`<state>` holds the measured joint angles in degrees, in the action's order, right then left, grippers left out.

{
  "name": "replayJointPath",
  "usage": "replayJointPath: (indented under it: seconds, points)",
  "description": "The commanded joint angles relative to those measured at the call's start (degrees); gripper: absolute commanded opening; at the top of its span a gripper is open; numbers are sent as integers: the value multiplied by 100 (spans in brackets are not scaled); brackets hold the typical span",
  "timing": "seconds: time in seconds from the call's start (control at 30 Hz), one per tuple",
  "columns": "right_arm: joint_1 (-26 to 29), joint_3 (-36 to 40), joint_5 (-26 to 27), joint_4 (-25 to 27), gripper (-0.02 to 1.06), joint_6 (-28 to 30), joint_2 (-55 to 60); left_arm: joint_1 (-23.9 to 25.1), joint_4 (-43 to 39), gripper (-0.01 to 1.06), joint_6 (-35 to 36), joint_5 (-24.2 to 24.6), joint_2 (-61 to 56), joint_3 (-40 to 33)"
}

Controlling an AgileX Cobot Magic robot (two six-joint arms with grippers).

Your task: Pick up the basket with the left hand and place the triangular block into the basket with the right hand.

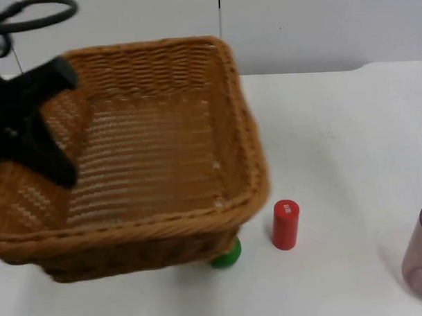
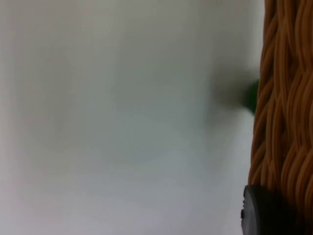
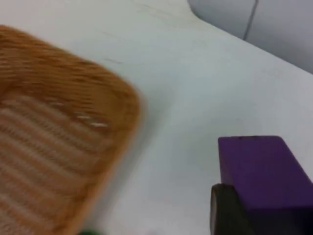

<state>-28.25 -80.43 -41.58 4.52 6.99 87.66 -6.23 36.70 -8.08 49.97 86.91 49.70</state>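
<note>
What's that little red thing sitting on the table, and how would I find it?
Start at the big wicker basket that the left gripper holds above the white table. Just past its near right corner stands a small red cylinder, upright. It is the only red item; a green piece peeks from under the basket beside it.

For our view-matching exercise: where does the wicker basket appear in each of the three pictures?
Top view: the basket, empty, is held at its far-left rim by the left gripper.
Left wrist view: its woven wall stands beside the white table.
Right wrist view: its corner and floor.
Shared landmark: the green object at the basket's near corner.
</note>
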Motion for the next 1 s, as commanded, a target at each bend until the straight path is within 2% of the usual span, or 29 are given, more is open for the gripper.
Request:
replayJointPath:
  seconds: [0.0, 0.23, 0.33, 0.47, 0.73, 0.97]
  points:
    - [-291, 383, 237, -38, 10, -149, -370, -244, 536, 0, -174, -252, 34, 24]
    - [-1230, 622, 605, -175, 10, -597, -434, -956, 539, 0, 0, -667, 220, 24]
    - [-1408, 622, 726, -185, 9, -762, -272, -1106, 540, 0, 36, -705, 260, 24]
    - [-1481, 622, 701, -309, 9, -1006, 126, -1146, 555, 0, 63, -721, 282, 24]
    - [-1646, 622, 773, -452, 9, -1019, 930, -1146, 528, 0, 63, -721, 280, 24]
    - [-1646, 622, 772, -585, 9, -1019, 1170, -1146, 503, 0, 90, -721, 280, 24]
